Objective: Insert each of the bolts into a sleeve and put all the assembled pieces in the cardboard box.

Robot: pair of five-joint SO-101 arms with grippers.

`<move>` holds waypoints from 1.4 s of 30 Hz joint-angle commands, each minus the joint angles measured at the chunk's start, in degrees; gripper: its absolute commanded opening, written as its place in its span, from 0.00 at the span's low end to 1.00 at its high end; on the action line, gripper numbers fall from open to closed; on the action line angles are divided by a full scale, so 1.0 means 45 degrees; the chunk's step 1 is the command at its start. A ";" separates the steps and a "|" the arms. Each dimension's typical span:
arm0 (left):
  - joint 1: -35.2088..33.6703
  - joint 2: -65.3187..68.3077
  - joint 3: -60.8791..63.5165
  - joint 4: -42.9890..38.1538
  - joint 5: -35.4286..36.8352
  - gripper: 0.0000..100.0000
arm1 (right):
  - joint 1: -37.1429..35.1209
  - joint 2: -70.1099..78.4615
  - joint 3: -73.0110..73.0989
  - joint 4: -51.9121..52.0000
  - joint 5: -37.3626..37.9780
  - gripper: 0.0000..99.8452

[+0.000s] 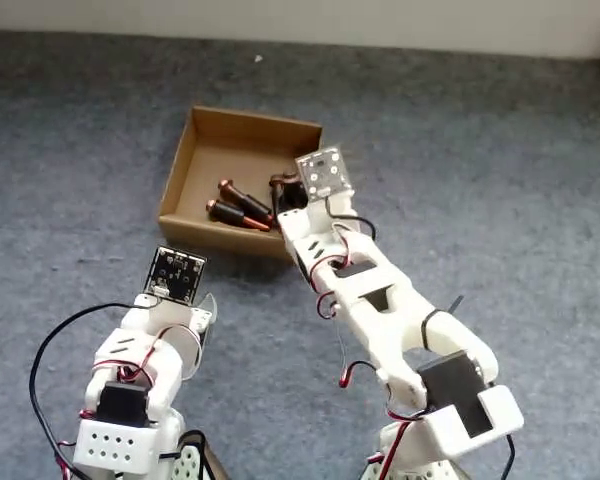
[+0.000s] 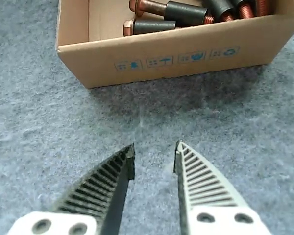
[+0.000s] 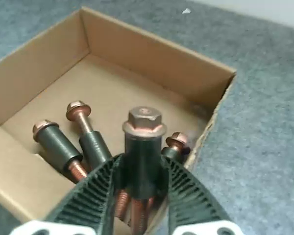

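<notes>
The cardboard box [image 1: 185, 160] sits on grey carpet. Inside it lie assembled copper bolts in dark sleeves [image 1: 242, 206], four of them in the right wrist view [image 3: 56, 144] [image 3: 92, 142] [image 3: 175, 145]. My right gripper [image 3: 142, 181] is nearly shut and holds nothing, by a sleeved bolt [image 3: 143, 147] that stands upright with its hex head up, in the box's near right corner [image 1: 283, 190]. My left gripper [image 2: 154, 159] stands open and holds nothing, low over the carpet just in front of the box's front wall [image 2: 176, 58]. Sleeved bolts [image 2: 181, 12] show over that wall.
Grey carpet [image 1: 500, 180] spreads around the box on all sides. The right arm [image 1: 380, 300] stretches from the front edge to the box. Red and black cables [image 1: 345, 375] hang by both arm bases.
</notes>
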 commanded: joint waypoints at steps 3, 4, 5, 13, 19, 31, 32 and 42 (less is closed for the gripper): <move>0.0088 0.0010 0.0303 0.0039 -0.0117 0.16 | -0.0127 -0.0205 -0.0772 -0.0322 0.0098 0.17; 0.0088 0.0010 0.0303 0.0039 -0.0117 0.16 | -0.0147 -0.0225 -0.0772 -0.0322 0.0098 0.17; 0.0088 0.0010 0.0303 0.0039 -0.0117 0.16 | -0.0205 -0.0303 -0.0772 -0.0322 0.0098 0.17; 0.0088 0.0010 0.0303 0.0039 -0.0117 0.16 | -0.0635 -0.4972 0.1319 0.1416 0.0098 0.17; 0.0088 0.0010 0.0303 0.0039 -0.0117 0.16 | -0.0381 -0.9289 0.2686 0.4581 0.0098 0.17; 0.0088 0.0010 0.0303 0.0117 -0.0098 0.16 | 0.0987 -1.8432 0.6691 0.9700 0.0059 0.17; 0.0088 0.0010 0.0303 0.0371 -0.0078 0.16 | 0.1104 -1.9233 0.7004 1.0188 0.0039 0.17; 0.0107 -0.0088 0.0303 0.2227 -0.0098 0.16 | 0.2061 -2.2808 0.9133 1.3744 0.0000 0.10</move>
